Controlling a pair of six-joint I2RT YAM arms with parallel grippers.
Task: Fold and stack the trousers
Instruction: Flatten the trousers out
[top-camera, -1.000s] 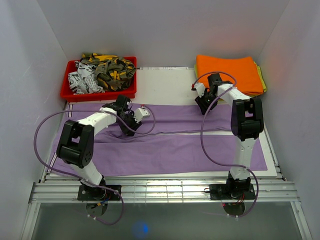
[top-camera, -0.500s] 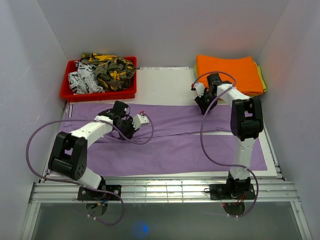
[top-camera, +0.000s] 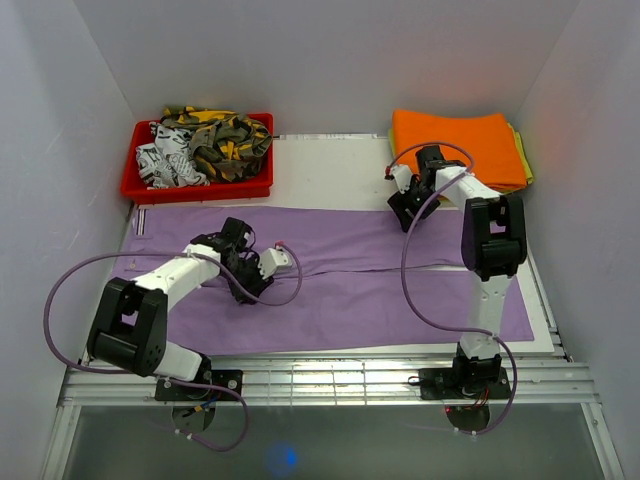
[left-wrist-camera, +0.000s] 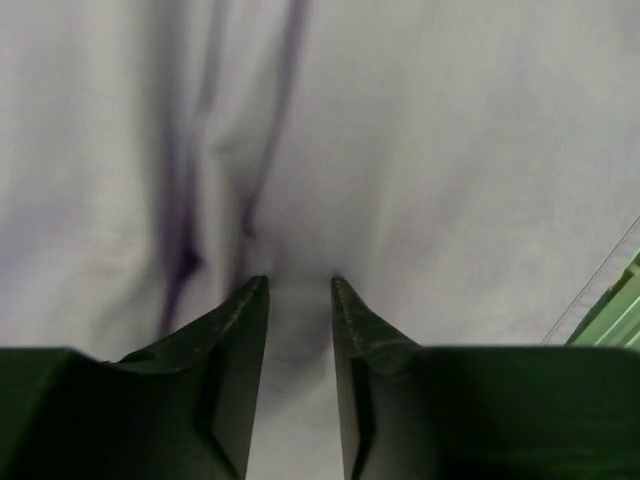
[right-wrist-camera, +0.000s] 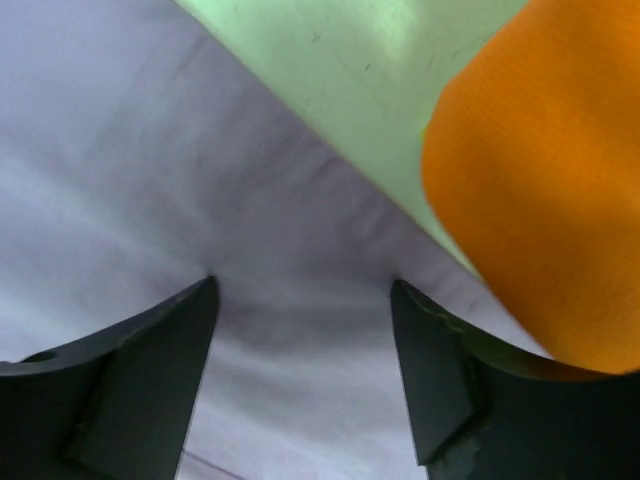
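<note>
a: where are the trousers (top-camera: 400, 300) now?

b: spread flat across the table (top-camera: 330, 165), the two lilac legs running left to right, one behind the other. the far leg's right end lies just beside the stack of orange cloths (top-camera: 460, 145).

a: what's different from a second ago?

b: the left arm (top-camera: 160, 275) has swung toward the near edge, and its elbow sits lower and further left. the left gripper (left-wrist-camera: 300, 285) has come off the far leg to about the line where the two legs meet. the far leg's left end was partly hidden behind that arm. now it lies flat, out to the table's left side.

a: is that gripper pinching the cloth?

b: its fingers stand a narrow gap apart, tips down on the fabric. creases run up to them, and the cloth shows flat in the gap.

a: and the right side?

b: the right arm (top-camera: 490, 240) has scarcely moved. the right gripper (right-wrist-camera: 305, 285) is spread wide over the trousers' far edge, with orange cloth near its right finger.

a: anything else?

b: the red bin (top-camera: 135, 185) of patterned garments (top-camera: 205, 145) sits at the far left, near the trousers, same as before.
</note>
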